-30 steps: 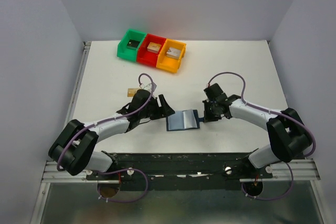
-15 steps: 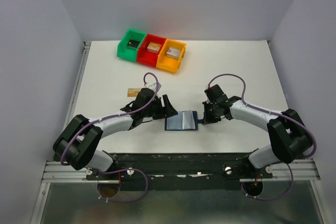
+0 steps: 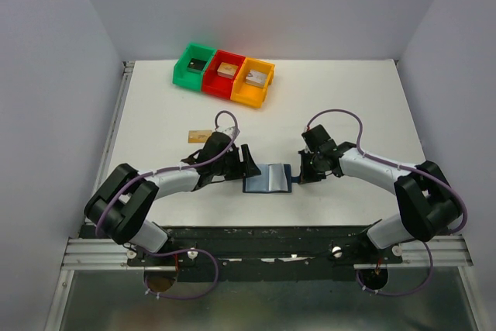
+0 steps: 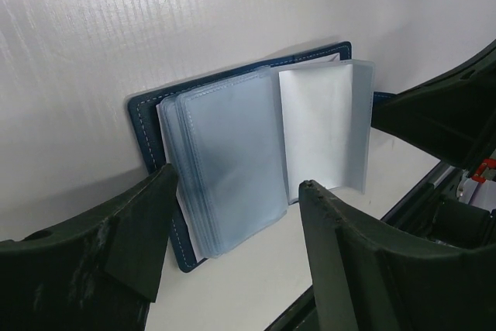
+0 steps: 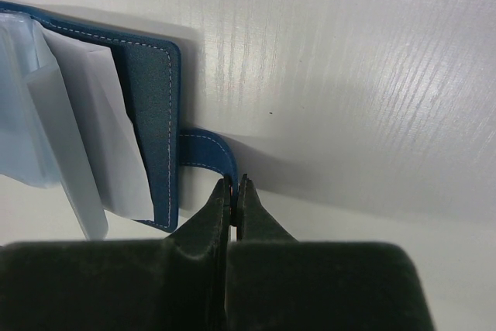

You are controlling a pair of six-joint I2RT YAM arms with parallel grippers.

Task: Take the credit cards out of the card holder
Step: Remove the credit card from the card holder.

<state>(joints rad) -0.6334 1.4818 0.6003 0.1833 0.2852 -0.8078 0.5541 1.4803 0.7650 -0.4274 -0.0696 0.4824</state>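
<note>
- Has the card holder [image 3: 268, 178] lying open on the tabletop, close to the near edge and about midway between the side edges, dark blue cover down, clear sleeves [image 4: 232, 156] fanned on top.
- Shows a white card [image 4: 314, 125] in the sleeve turned to the right; impossible to tell what sits in the other sleeves.
- Pinches the tip of the snap tab [image 5: 209, 149], at the holder's right edge, with the right gripper [image 5: 234, 184], fingers clenched together on it.
- Holds the left gripper [image 4: 236, 191] low at the holder's left edge, fingers spread wide, released, grasping nothing; impossible to tell whether touching the cover.
- Has a tan card [image 3: 200, 135] lying flat behind the left arm, well apart from the holder.
- Has a green bin [image 3: 186, 75], red bin [image 3: 217, 87] and orange bin [image 3: 246, 98] touching in a row near the far edge, left of the middle, a small block in each.
</note>
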